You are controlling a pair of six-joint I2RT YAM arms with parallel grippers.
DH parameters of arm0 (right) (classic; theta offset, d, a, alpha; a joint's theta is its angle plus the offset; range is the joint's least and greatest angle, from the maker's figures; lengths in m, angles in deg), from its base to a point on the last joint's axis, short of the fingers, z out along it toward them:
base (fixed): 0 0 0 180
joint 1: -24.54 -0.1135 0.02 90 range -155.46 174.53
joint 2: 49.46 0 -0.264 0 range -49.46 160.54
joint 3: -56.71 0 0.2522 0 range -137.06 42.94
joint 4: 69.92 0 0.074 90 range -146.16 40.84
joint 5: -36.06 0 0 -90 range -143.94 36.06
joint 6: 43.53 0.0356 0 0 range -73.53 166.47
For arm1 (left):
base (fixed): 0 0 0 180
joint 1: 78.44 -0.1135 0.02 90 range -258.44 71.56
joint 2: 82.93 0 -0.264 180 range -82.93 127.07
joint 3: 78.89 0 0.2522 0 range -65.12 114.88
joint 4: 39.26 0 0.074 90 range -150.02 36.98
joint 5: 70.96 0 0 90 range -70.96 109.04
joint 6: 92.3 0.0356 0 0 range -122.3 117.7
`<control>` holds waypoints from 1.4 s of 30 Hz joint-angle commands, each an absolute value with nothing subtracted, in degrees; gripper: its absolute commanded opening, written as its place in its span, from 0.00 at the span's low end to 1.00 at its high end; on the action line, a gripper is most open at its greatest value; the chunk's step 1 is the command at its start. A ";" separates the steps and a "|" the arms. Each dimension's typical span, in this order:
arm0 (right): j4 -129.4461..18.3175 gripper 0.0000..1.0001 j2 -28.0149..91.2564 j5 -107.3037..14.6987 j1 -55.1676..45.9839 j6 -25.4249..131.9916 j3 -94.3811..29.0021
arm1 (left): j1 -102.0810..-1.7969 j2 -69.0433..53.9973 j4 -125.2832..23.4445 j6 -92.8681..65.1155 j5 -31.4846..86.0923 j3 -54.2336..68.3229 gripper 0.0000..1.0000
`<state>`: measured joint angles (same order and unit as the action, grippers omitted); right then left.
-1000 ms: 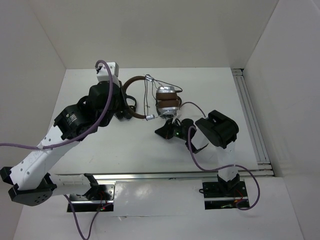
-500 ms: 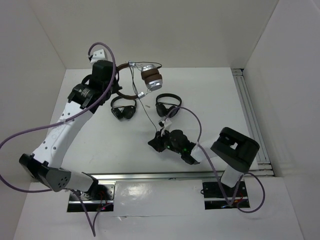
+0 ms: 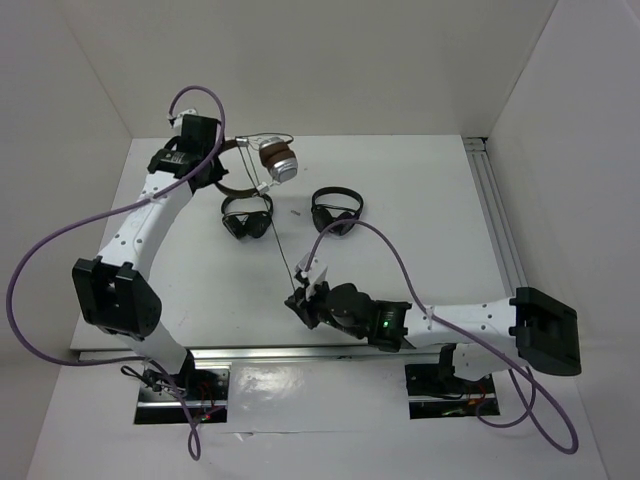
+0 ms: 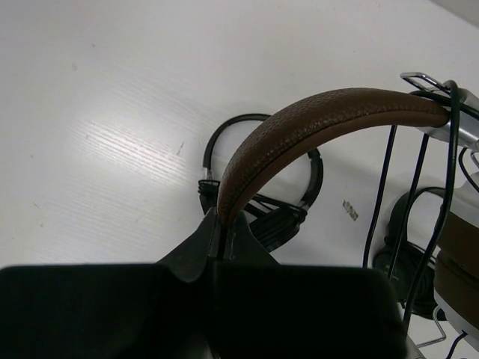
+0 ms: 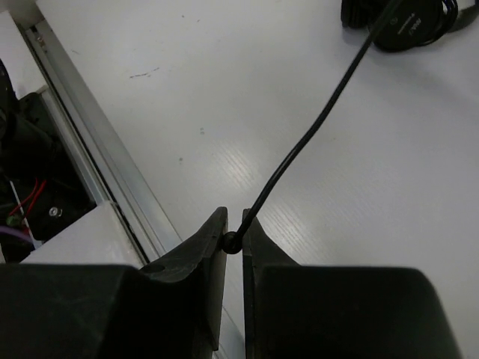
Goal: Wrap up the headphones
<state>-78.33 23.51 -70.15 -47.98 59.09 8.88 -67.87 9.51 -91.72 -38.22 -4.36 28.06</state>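
Observation:
The headphones (image 3: 272, 160) with brown headband (image 4: 299, 131), brown pads and silver earcups hang above the table at the back left. My left gripper (image 3: 215, 160) is shut on the headband, as the left wrist view (image 4: 224, 224) shows. Their thin black cable (image 3: 282, 240) runs taut from the earcups down to my right gripper (image 3: 300, 300) near the table's front edge. In the right wrist view the right gripper (image 5: 233, 241) is shut on the cable (image 5: 314, 127) at its end.
Two smaller all-black headphones lie on the table, one (image 3: 246, 217) under the lifted pair and one (image 3: 335, 210) to its right. A metal rail (image 3: 505, 240) runs along the right side, another (image 3: 330, 350) along the front edge.
The left gripper has carried the headphones further back and left. The right gripper has moved toward the front edge, drawing the cable out straight.

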 commanded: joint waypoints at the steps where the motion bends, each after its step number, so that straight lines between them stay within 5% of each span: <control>1: -70.24 0.00 21.82 -73.54 -51.30 55.08 4.46 | -68.24 10.76 -85.54 -38.68 -1.79 28.65 0.00; 25: -70.05 0.00 31.66 -61.69 -49.91 47.26 -4.08 | -73.60 11.55 -82.55 -41.67 15.61 25.05 0.00; 42: -56.35 0.00 24.46 -64.21 -49.38 38.82 -18.65 | -66.40 13.92 -87.12 -35.61 -5.74 26.46 0.00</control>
